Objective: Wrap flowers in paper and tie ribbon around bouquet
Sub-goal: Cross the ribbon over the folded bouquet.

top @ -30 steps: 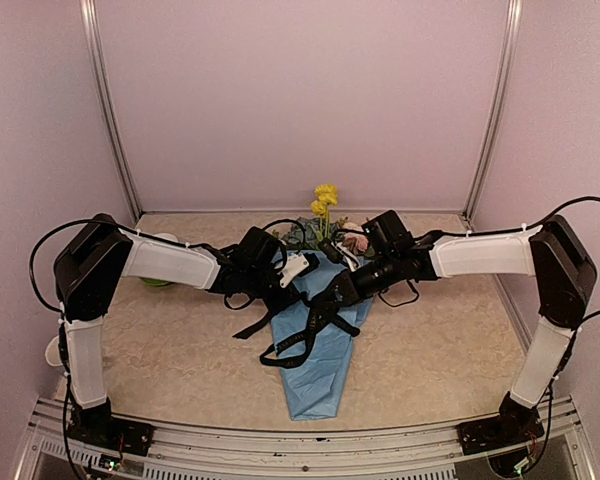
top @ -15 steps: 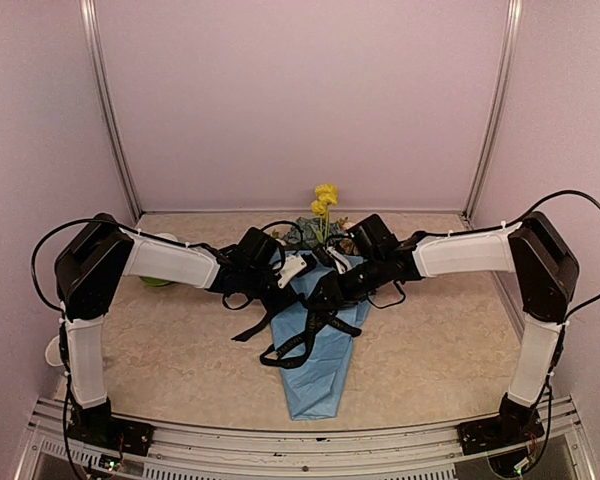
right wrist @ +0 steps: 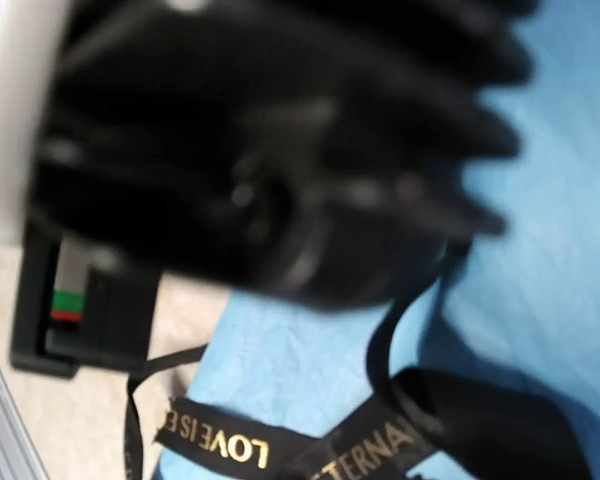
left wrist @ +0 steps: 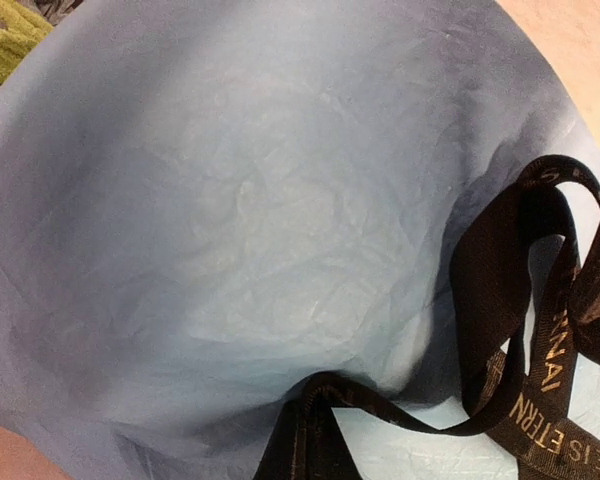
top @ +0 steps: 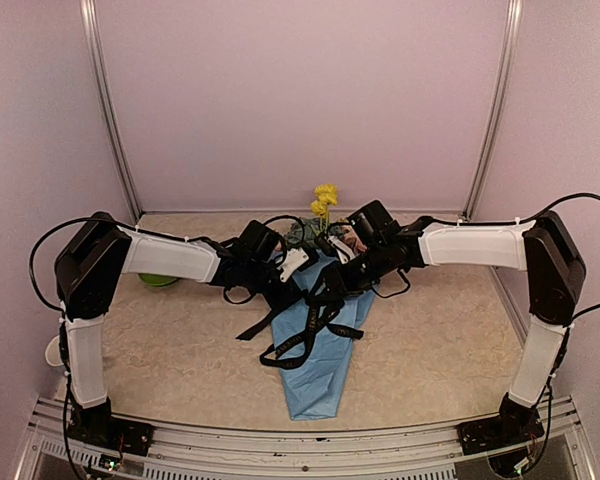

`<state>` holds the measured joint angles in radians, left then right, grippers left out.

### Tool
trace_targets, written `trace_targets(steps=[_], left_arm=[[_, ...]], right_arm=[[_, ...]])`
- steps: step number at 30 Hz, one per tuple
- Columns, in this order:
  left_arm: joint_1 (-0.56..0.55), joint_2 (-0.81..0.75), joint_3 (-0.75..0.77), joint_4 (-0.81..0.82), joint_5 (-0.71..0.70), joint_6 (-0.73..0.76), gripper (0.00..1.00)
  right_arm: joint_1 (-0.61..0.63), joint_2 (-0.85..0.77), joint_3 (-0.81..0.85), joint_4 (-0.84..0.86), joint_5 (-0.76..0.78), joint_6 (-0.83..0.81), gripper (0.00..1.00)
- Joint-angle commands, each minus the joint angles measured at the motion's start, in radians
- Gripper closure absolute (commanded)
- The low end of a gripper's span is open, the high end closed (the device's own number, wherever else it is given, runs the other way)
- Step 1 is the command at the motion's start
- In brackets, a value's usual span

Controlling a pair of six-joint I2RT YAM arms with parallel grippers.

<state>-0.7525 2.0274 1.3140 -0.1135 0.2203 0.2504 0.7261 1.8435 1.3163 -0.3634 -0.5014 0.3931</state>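
The bouquet lies mid-table as a light-blue paper [top: 318,370] cone, tip toward me, with the flowers [top: 325,196] at its far end. The black ribbon [top: 302,338] is looped loosely across the cone. My left gripper [top: 296,288] sits low at the cone's left edge. In the left wrist view the paper [left wrist: 250,220] fills the frame and the ribbon [left wrist: 315,440] runs out from where the jaws meet, so it is shut on it. My right gripper [top: 332,284] hovers over the cone close by. Its fingers do not show in the right wrist view, only a blurred black gripper body and the lettered ribbon [right wrist: 220,447] on the paper [right wrist: 310,365].
A green saucer [top: 158,281] sits behind the left forearm. Both wrists crowd together over the cone's wide end. A blurred black gripper body [right wrist: 280,150] fills the top of the right wrist view. Enclosure walls stand close at the back and both sides.
My right gripper slid left over the cone toward the left gripper, then drew back a little. The left wrist stayed nearly still. The ribbon loops stay draped over the paper.
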Motion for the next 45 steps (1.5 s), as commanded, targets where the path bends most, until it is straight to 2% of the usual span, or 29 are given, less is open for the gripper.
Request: trace_targets(steps=[1,4,10,16,21,26,34,37,41,45], left_arm=[[0.007,0.022,0.032,-0.046,0.063,-0.031,0.98],[0.011,0.025,0.032,-0.048,0.068,-0.035,0.98],[0.013,0.03,0.036,-0.049,0.076,-0.039,0.98],[0.016,0.033,0.036,-0.048,0.084,-0.043,0.98],[0.017,0.037,0.04,-0.053,0.085,-0.044,0.98],[0.019,0.04,0.043,-0.054,0.089,-0.046,0.98],[0.019,0.043,0.048,-0.06,0.093,-0.045,0.99],[0.021,0.044,0.05,-0.06,0.096,-0.044,0.99],[0.021,0.047,0.051,-0.061,0.101,-0.042,0.99],[0.022,0.048,0.052,-0.063,0.102,-0.042,0.99]], right_arm=[[0.0,-0.014,0.054,-0.04,0.045,0.019,0.57],[-0.01,-0.062,0.042,-0.075,0.118,0.03,0.65],[-0.024,-0.164,-0.04,-0.145,0.211,0.055,0.9],[-0.022,-0.173,-0.168,-0.134,0.184,0.105,0.99],[-0.017,-0.126,-0.178,-0.137,0.166,0.094,1.0],[-0.011,-0.066,-0.173,-0.071,0.138,0.087,0.98],[0.014,-0.007,-0.137,-0.062,0.209,0.116,0.96],[0.015,-0.013,-0.157,-0.026,0.224,0.136,0.91],[0.015,-0.013,-0.202,0.095,0.172,0.178,0.82],[0.014,-0.001,-0.215,0.183,0.172,0.21,0.78]])
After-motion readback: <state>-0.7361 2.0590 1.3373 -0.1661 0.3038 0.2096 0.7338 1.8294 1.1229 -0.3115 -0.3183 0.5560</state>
